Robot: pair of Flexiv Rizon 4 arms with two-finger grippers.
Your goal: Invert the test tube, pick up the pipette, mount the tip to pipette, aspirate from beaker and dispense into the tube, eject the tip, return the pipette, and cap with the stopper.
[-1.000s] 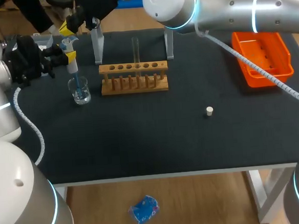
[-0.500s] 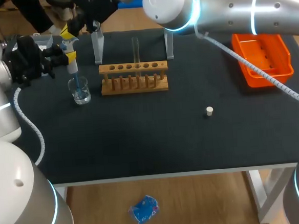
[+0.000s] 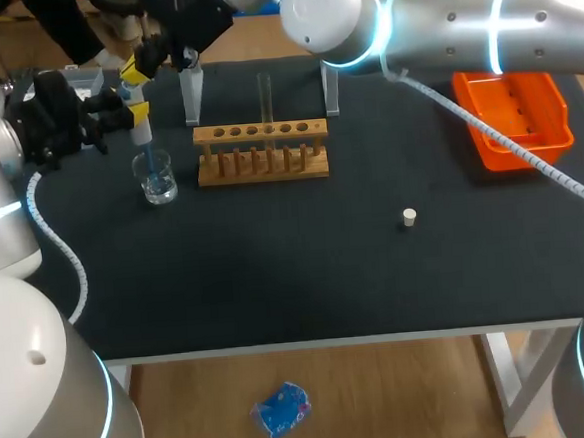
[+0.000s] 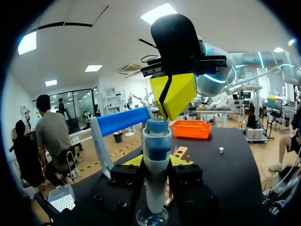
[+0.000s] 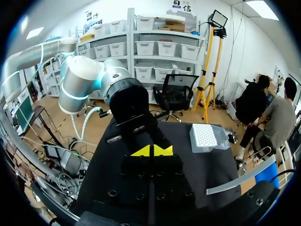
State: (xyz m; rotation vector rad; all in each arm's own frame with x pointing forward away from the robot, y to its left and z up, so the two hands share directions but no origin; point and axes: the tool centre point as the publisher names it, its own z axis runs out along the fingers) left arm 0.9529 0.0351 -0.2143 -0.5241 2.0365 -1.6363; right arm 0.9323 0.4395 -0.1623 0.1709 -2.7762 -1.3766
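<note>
Left gripper (image 3: 136,115) clamps the pipette (image 3: 144,134) over the beaker (image 3: 157,180) at the rack's (image 3: 260,153) nine o'clock; right gripper (image 3: 140,65), pinched empty, could slip off its top.

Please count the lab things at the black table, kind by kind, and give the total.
Clear glass beaker: 1
Clear glass test tube: 1
Wooden test tube rack: 1
Blue and white pipette: 1
Small white stopper: 1
Orange plastic tray: 1
White pipette tip box: 1
Pale two-post pipette stand: 1
Total: 8
</note>
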